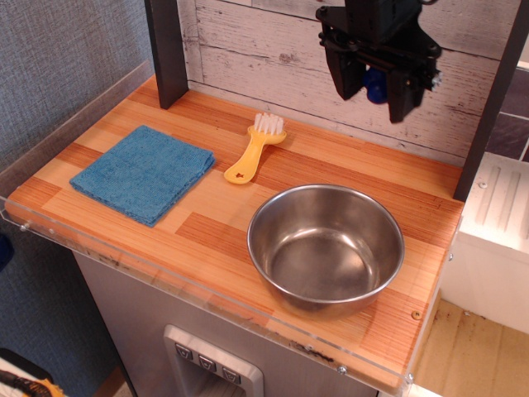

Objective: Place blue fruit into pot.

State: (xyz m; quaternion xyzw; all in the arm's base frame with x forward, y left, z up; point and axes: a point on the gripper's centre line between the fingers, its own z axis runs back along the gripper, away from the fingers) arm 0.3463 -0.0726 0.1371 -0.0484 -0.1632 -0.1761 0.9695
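Observation.image, wooden counter (347, 169), whitewashed plank wall (264, 50)

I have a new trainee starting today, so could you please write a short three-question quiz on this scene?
1. True or false: the blue fruit already lies inside the pot.
2. What holds the blue fruit? A) the blue cloth B) the gripper C) the yellow brush
3. Fill in: the pot is ____ inside.

Key: 1 false, it is held high above the wooden table; 2 B; 3 empty.
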